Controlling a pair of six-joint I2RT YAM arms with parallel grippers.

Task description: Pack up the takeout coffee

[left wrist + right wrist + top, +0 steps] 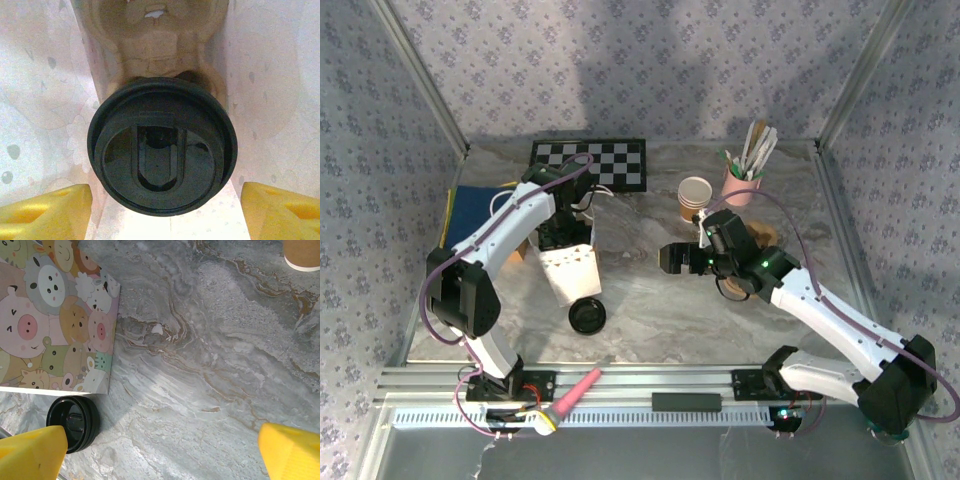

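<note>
The takeout coffee (160, 150), lidded, is seen end-on inside the bag (570, 280), at 12 o'clock from the nearer left gripper (165, 210), whose jaws are spread beside it; contact cannot be judged. The right gripper (162, 450), at the bag's 3 o'clock, is held wide open, empty.

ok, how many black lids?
2. One round black plastic lid lies on the marble table beside the white paper bag; the second lid sits inside that bag, ahead of the left end effector.

Left claw (165, 212) points down, seemingly open; right claw (162, 452) spread wide.
</note>
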